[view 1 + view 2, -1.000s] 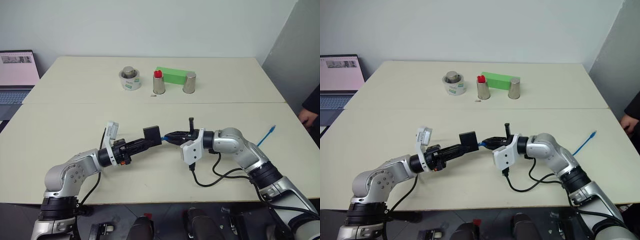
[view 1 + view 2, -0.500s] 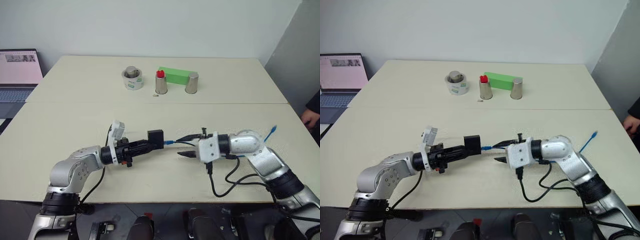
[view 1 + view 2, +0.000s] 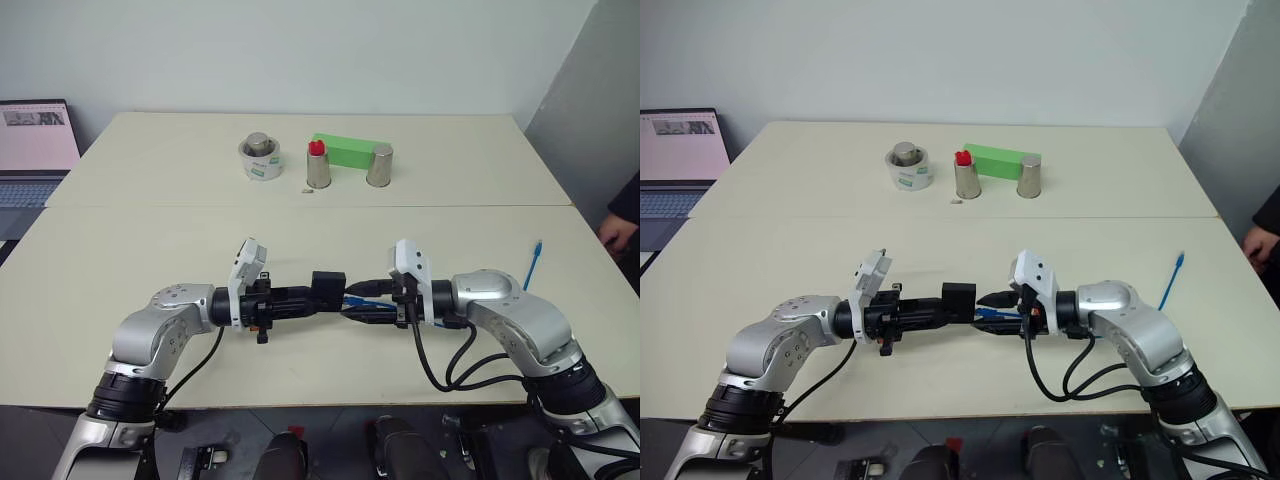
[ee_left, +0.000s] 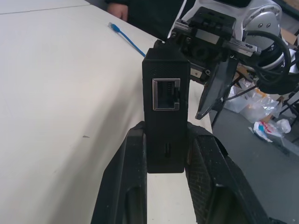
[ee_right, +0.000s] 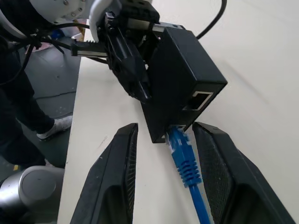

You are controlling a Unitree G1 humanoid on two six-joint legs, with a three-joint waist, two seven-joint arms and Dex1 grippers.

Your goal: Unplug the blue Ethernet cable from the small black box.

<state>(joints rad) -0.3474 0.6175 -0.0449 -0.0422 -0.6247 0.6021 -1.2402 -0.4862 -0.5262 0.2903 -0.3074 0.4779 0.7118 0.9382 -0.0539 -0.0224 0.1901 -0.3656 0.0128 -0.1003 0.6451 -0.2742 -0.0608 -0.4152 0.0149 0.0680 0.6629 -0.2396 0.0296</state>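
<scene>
The left gripper (image 4: pixel 164 154) pinches the small black box (image 4: pixel 166 112) upright between its two black fingers (image 4: pixel 128 177), an empty socket (image 4: pixel 166 94) facing out, the right gripper (image 4: pixel 212 84) close behind, and a blue Ethernet cable (image 4: pixel 125 37) on the table (image 4: pixel 60 93).

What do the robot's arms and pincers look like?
Both arms are shiny silver-grey with black joint bands. Each ends in a white wrist block, then a black pincer, left pincer and right pincer, with two dotted fingers. Loose black cables loop beside the arms.
</scene>
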